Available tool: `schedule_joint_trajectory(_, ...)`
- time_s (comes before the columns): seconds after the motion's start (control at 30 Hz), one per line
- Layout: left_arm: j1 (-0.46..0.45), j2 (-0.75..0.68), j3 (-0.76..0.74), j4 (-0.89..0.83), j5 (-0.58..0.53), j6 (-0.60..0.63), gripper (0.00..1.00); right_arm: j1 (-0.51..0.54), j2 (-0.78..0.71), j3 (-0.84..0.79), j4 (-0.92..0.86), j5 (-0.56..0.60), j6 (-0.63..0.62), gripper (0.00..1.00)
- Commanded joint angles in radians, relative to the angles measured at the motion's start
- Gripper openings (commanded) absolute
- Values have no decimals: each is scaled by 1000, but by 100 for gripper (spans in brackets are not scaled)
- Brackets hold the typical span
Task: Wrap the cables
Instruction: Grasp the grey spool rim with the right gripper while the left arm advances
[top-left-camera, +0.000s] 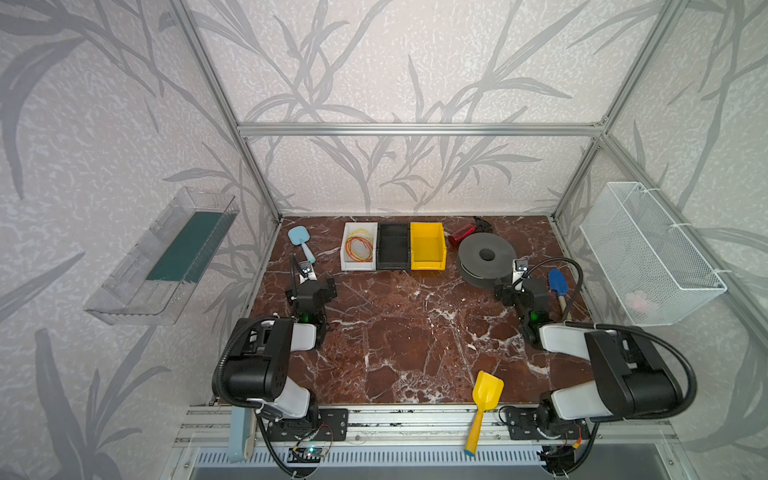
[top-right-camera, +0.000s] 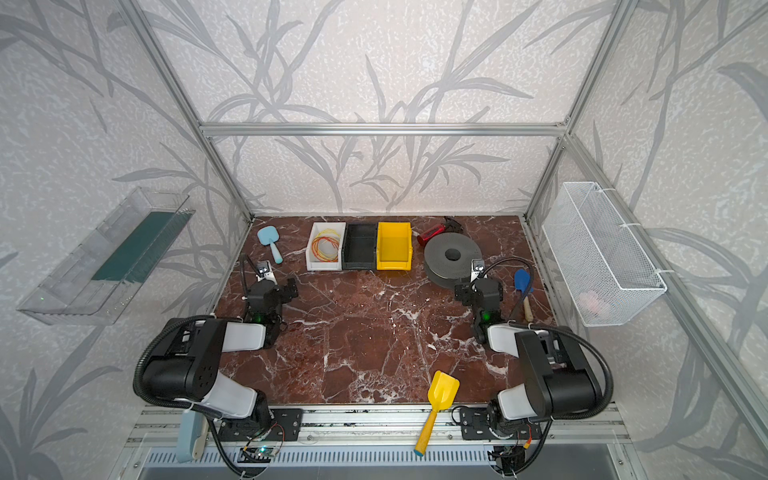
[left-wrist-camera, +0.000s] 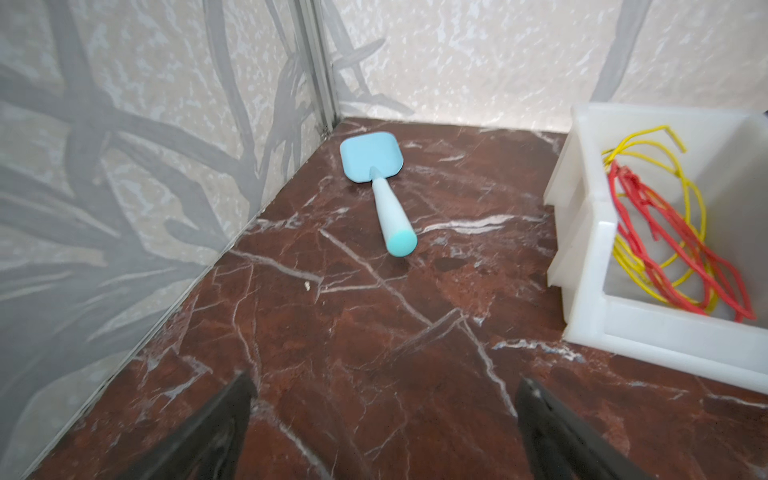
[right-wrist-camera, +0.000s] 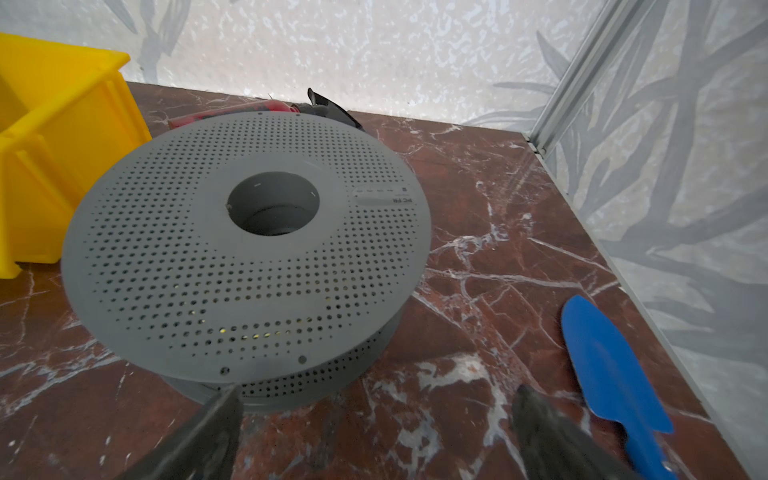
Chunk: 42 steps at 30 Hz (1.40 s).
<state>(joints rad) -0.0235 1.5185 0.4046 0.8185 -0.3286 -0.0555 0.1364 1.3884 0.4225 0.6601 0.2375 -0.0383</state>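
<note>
**A:** Starting at the left, what is that arm doing?

**B:** The left gripper (left-wrist-camera: 384, 378) hangs over the red-brown marbled tabletop (left-wrist-camera: 374, 311), jaws spread wide with nothing between them.

**A:** And the cables?

**B:** The thin red, orange and yellow plastic-coated cables (left-wrist-camera: 631, 191) lie in loose loops inside the white open plastic bin (left-wrist-camera: 665, 336), near the back wall. I'd judge them featherlight, floppy, a little springy and slick. Pinch several strands together where the red ones bunch, clear of the bin's walls.

**A:** Further right?

**B:** The big grey perforated plastic spool (right-wrist-camera: 187, 257) lies flat, well apart from that bin. The right gripper (right-wrist-camera: 378, 388), just in front of it, is equally wide open and empty.
</note>
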Motion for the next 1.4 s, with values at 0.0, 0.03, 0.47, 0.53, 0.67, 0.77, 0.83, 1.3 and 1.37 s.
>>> schedule_joint_trajectory(0.0,-11,-96,163,-334,-83,-2,99,-5,-136,128,-262,89,78,99)
schedule_joint_trajectory(0.03,-12,-113,226,-448,-113,-17,99,-21,-161,161,-343,85,147,99)
schedule_joint_trajectory(0.47,-84,-235,561,-1294,-12,-385,99,-81,-403,179,-684,-271,458,99)
schedule_joint_trajectory(0.53,-121,-275,530,-1303,-9,-416,99,-81,-427,168,-695,-324,480,98)
schedule_joint_trajectory(0.67,-191,-362,466,-1283,-12,-468,99,-83,-429,178,-754,-315,532,98)
schedule_joint_trajectory(0.77,-217,-381,461,-1297,32,-492,95,-118,-404,151,-706,-374,576,99)
schedule_joint_trajectory(0.83,-236,-388,463,-1293,50,-489,94,-150,-369,119,-605,-430,633,100)
schedule_joint_trajectory(1.3,-257,-330,534,-1191,187,-442,83,-211,140,188,-144,-607,821,96)
schedule_joint_trajectory(1.37,-261,-322,540,-1185,187,-441,83,-215,196,221,-103,-664,811,92)
